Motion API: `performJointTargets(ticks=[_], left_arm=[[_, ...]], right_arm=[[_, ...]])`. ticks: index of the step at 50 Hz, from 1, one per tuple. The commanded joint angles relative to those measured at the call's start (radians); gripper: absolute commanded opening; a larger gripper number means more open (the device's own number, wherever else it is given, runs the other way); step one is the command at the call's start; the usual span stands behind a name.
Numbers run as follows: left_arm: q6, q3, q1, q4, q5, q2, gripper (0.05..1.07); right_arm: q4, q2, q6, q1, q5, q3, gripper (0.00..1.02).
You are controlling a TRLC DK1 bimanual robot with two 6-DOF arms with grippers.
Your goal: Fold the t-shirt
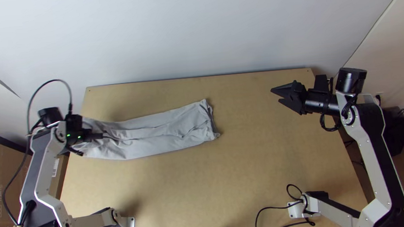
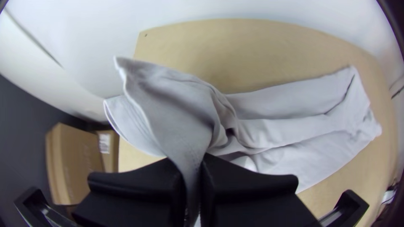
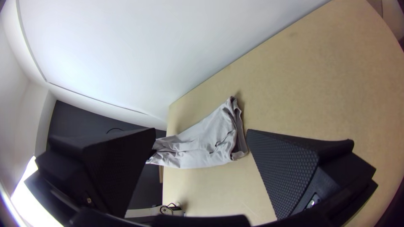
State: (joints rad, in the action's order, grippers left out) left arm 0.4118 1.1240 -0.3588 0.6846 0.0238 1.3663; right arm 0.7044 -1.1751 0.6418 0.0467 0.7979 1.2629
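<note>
A brown box (image 1: 13,188), probably cardboard, stands beside the light wooden table (image 1: 265,166). My left gripper (image 1: 102,136) pinches the grey fabric t-shirt (image 1: 165,134); my right gripper (image 1: 275,96) hovers, jaws spread.

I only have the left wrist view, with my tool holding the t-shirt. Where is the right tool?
Observer: In the top view, the right tool is over the right-hand part of the table, apart from the t-shirt.

Operator: Are its fingers open or shut?

Observer: Open: the right wrist view shows a wide gap between them, and they grip nothing.

Operator: Which way does it point?

Observer: Leftward across the table, by the top view.
</note>
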Motion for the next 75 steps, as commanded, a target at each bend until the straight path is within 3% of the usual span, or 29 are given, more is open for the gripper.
performJointTargets(ticks=[1, 13, 24, 33, 40, 50, 75], left_arm=[[-0.039, 0.045, 0.146, 0.024, -0.137, -0.03, 0.08], [-0.134, 0.161, 0.443, 0.096, -0.44, 0.065, 0.08], [-0.203, 0.326, 0.624, 0.196, -0.567, 0.209, 0.08], [-0.315, 0.546, 0.784, 0.395, -0.662, 0.367, 0.08], [-0.38, 0.731, 0.888, 0.481, -0.688, 0.51, 0.08], [-0.579, 1.149, 0.979, 0.733, -0.766, 0.838, 0.08], [-0.631, 1.195, 1.172, 0.618, -0.766, 1.057, 0.08]], right_arm=[[0.001, 0.023, -0.01, -0.007, -0.014, -0.028, 0.99], [0.006, 0.058, -0.013, -0.005, -0.023, -0.054, 0.99], [0.004, 0.088, -0.014, -0.005, -0.031, -0.1, 0.99], [-0.005, 0.115, -0.018, -0.005, -0.035, -0.157, 0.99], [-0.008, 0.129, -0.021, -0.002, -0.035, -0.18, 0.99], [-0.008, 0.17, -0.025, 0.022, -0.04, -0.223, 0.99], [-0.028, 0.232, -0.028, -0.044, -0.068, -0.37, 0.99]])
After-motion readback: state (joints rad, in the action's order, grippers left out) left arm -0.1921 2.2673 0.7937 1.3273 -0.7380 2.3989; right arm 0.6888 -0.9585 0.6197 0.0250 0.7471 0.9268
